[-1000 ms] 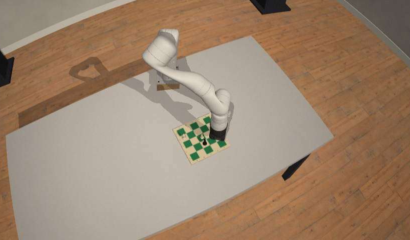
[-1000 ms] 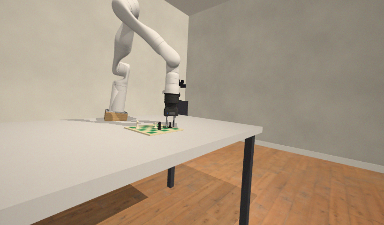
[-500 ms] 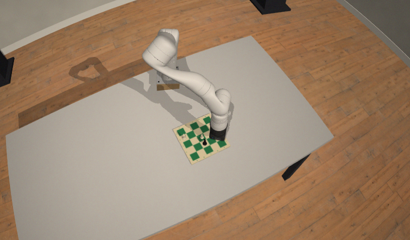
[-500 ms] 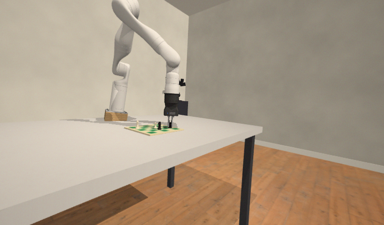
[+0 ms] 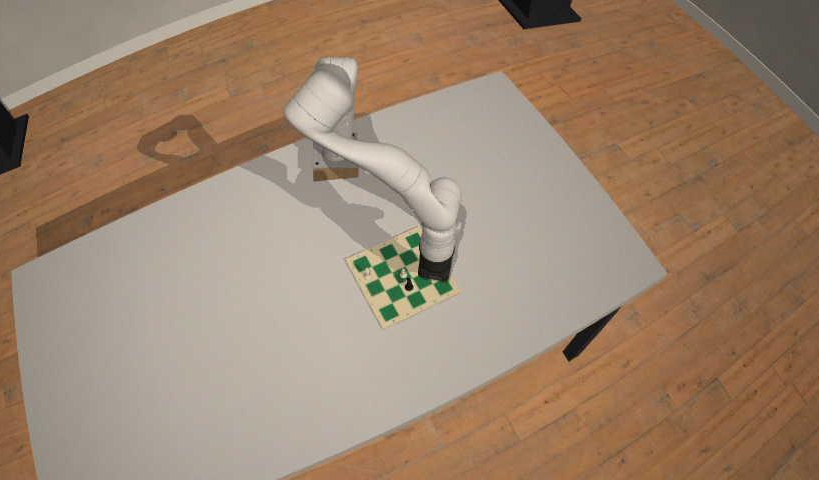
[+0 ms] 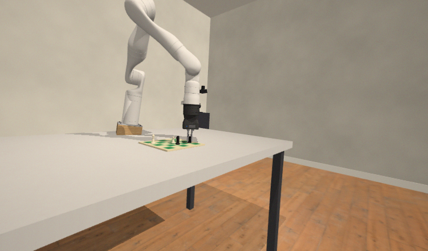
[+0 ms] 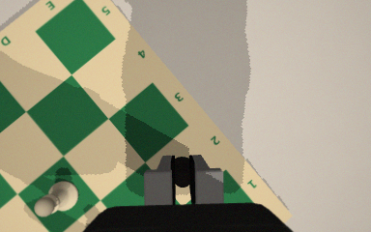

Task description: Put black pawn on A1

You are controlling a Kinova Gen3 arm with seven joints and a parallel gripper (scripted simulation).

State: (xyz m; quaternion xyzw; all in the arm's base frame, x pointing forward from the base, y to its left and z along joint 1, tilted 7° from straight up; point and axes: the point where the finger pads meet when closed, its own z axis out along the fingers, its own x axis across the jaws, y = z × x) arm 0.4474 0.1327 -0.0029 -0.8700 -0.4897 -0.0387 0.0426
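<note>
A small green and cream chessboard (image 5: 391, 321) (image 6: 160, 146) (image 7: 10, 145) lies on the table. My gripper (image 6: 189, 136) (image 7: 182, 172) stands upright over the board's right edge, near the digits 1 and 2, and is shut on the black pawn (image 7: 183, 170) (image 6: 189, 139). The pawn's round head shows between the grey fingers; its base is hidden, so I cannot tell whether it touches the board. In the top view the arm's wrist hides the pawn.
Another, taller black piece (image 5: 408, 284) (image 6: 177, 140) stands upright near the board's middle. A white piece (image 5: 403, 273) (image 6: 173, 139) (image 7: 57, 198) stands close behind it and a second white piece (image 5: 367, 274) (image 6: 153, 138) at the board's far-left edge. The arm's base (image 5: 334, 172) sits behind the board.
</note>
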